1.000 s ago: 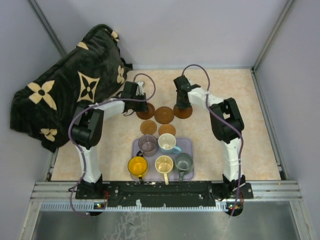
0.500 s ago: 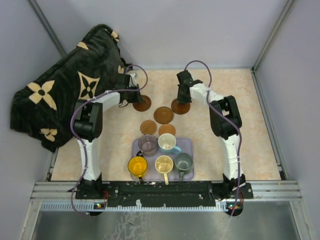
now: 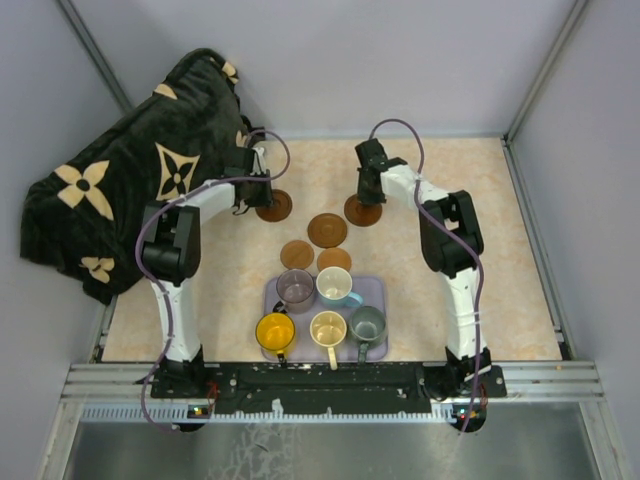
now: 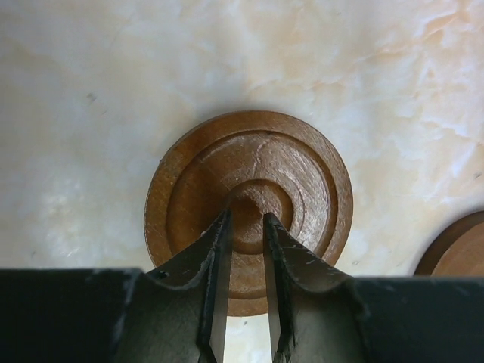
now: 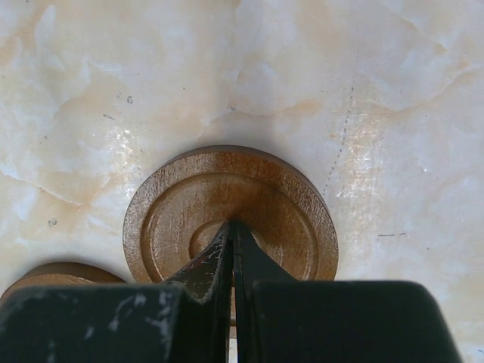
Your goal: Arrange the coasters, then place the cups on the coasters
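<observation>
Three larger dark coasters lie in a row: left [image 3: 275, 207], middle [image 3: 327, 229], right [image 3: 362, 211]. Two smaller coasters [image 3: 296, 253] [image 3: 334, 259] lie nearer the tray. My left gripper [image 3: 258, 192] [image 4: 246, 216] is nearly closed, with a thin empty slit, its tips on the centre of the left coaster [image 4: 249, 162]. My right gripper [image 3: 368, 190] [image 5: 231, 224] is shut, its tips pressing the centre of the right coaster [image 5: 227, 185]. The cups stand on the lavender tray [image 3: 376, 290]: purple-grey [image 3: 296, 288], white-blue [image 3: 335, 286], yellow [image 3: 275, 331], cream [image 3: 328, 327], grey-green [image 3: 367, 323].
A dark blanket with cream flower shapes [image 3: 130, 180] is heaped at the back left, close to my left arm. The edge of the middle coaster shows in the left wrist view [image 4: 457, 246] and in the right wrist view [image 5: 53, 276].
The left gripper has slid its coaster back and to the left, away from the middle one. The right gripper has pushed its coaster a little farther back.
</observation>
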`<state>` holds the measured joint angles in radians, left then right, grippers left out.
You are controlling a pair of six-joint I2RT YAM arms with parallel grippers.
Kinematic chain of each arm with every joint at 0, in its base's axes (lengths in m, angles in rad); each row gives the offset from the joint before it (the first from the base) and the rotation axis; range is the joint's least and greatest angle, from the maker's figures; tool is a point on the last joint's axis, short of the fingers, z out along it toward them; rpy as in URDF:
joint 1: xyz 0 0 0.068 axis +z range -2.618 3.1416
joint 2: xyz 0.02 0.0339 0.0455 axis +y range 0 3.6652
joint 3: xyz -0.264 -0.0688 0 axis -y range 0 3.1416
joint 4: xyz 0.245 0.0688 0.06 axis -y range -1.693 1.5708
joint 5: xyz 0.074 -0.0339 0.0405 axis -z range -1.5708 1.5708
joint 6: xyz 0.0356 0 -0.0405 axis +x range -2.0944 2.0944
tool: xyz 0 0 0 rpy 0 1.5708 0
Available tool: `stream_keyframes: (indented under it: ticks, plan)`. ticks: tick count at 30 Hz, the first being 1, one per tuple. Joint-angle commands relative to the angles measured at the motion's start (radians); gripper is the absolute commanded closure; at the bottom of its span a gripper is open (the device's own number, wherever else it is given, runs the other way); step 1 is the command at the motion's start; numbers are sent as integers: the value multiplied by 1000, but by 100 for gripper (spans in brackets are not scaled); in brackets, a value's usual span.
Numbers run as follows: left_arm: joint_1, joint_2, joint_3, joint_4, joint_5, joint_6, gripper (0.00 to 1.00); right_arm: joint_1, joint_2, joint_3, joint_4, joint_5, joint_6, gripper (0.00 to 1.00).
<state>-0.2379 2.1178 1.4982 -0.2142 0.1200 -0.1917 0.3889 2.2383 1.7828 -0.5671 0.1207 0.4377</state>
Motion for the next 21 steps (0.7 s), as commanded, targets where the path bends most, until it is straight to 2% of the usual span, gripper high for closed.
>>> stream_keyframes:
  ticks: [1,10,16,21]
  plan:
    - [21,-52,-46,-100,-82,36,70,-10,-73,5,-44,59,-31,100]
    - [25,-120,-143,-77,-76,21,68,-10,-158,-137,-18,65,-25,100]
    - [25,-156,-119,-73,-51,34,51,-20,-189,-195,-17,97,-19,100]
    - [25,-208,-109,-59,-5,43,48,-22,-230,-233,16,72,-24,100]
